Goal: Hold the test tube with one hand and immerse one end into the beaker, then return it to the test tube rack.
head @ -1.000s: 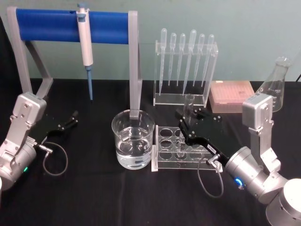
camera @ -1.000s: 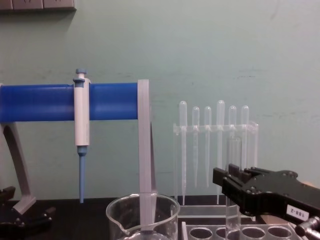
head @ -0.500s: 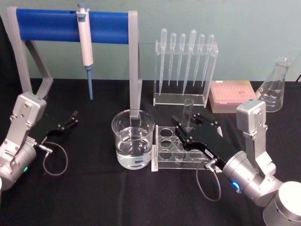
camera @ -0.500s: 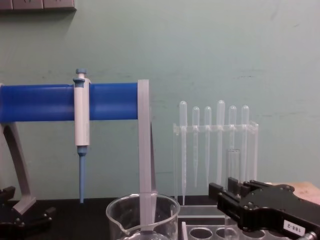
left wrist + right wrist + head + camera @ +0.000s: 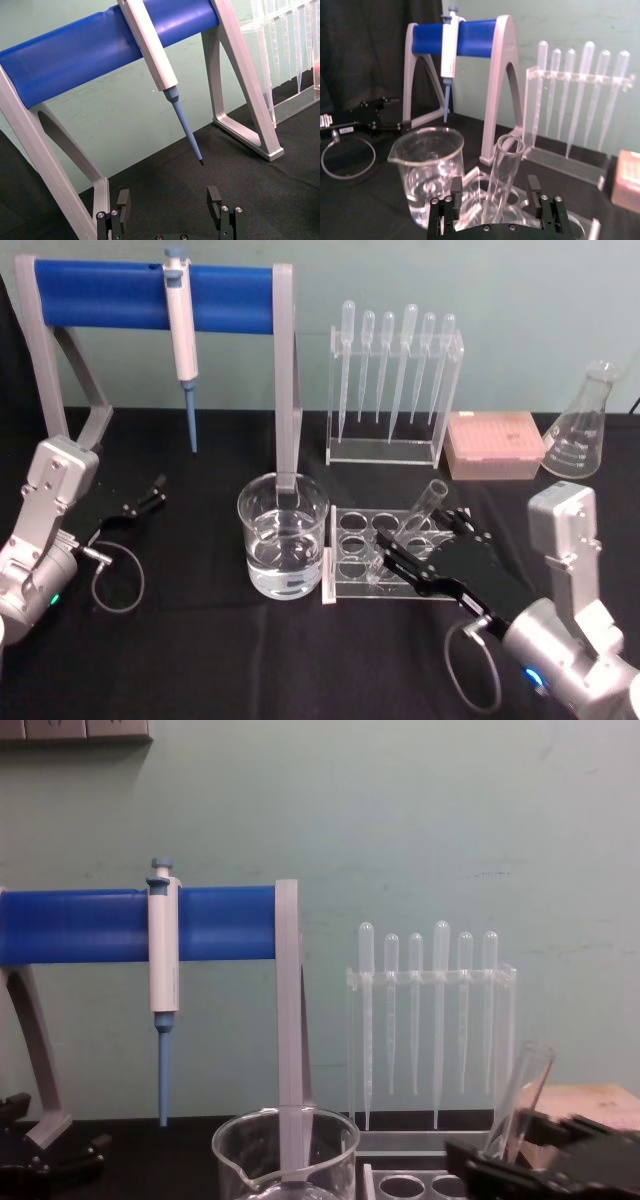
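Observation:
The test tube (image 5: 408, 528) leans tilted in the clear rack (image 5: 338, 592), its round bottom in a hole and its open rim pointing back right. My right gripper (image 5: 410, 540) stands open around its lower part; in the right wrist view the tube (image 5: 503, 172) rises between the spread fingers (image 5: 534, 186) and touches neither. The beaker (image 5: 283, 535), about half full of water, stands just left of the rack, also seen from the chest (image 5: 285, 1148). My left gripper (image 5: 150, 495) lies parked at the far left, open (image 5: 169, 202).
A blue-barred stand (image 5: 150, 295) holding a white pipettor (image 5: 181, 335) rises behind the beaker. A clear holder of pipettes (image 5: 395, 390), a pink box (image 5: 492, 445) and a conical flask (image 5: 583, 425) line the back. Cable loops lie near both wrists.
The right gripper has let go of the test tube and drawn back and down toward me. The tube, upright before, now leans in the rack. The left arm has not moved.

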Controlling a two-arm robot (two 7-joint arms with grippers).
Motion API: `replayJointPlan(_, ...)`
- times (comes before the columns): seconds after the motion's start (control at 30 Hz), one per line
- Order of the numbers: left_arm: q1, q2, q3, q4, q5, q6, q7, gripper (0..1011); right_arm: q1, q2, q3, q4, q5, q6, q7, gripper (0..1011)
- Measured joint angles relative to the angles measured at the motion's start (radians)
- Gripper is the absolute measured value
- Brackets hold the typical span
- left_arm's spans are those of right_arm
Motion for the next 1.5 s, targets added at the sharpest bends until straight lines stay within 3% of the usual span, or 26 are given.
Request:
replayJointPlan(0.23, 0.000, 0.000, 0.000, 0.000, 0.000, 0.000, 0.000, 1000, -0.120, 0.036, 0.061, -0.105, 0.001, 0.024, -0.031, 987)
replayJointPlan(0.4, 0.000, 0.000, 0.000, 0.000, 0.000, 0.000, 0.000, 1000, -0.178, 0.044, 0.115, -0.139, 0.006, 0.017, -0.049, 1003)
replayJointPlan(0.57, 0.000, 0.000, 0.000, 0.000, 0.000, 0.000, 0.000, 1000, -0.194, 0.038, 0.164, -0.128, 0.018, 0.008, -0.058, 1003)
replayJointPlan(0.73, 0.000, 0.000, 0.000, 0.000, 0.000, 0.000, 0.000, 1000, -0.169, 0.019, 0.206, -0.079, 0.011, -0.012, -0.078, 1003)
replayJointPlan(0.87, 0.000, 0.000, 0.000, 0.000, 0.000, 0.000, 0.000, 1000, -0.119, -0.001, 0.212, -0.019, -0.035, -0.023, -0.112, 1002)
replayJointPlan(1.1, 0.000, 0.000, 0.000, 0.000, 0.000, 0.000, 0.000, 1000, -0.004, -0.048, 0.189, 0.114, -0.167, -0.019, -0.206, 1003)
replayJointPlan(1.3, 0.000, 0.000, 0.000, 0.000, 0.000, 0.000, 0.000, 1000, 0.079, -0.078, 0.168, 0.230, -0.242, -0.036, -0.235, 1003)
replayJointPlan(1.5, 0.000, 0.000, 0.000, 0.000, 0.000, 0.000, 0.000, 1000, 0.118, -0.099, 0.160, 0.295, -0.274, -0.058, -0.237, 1003)
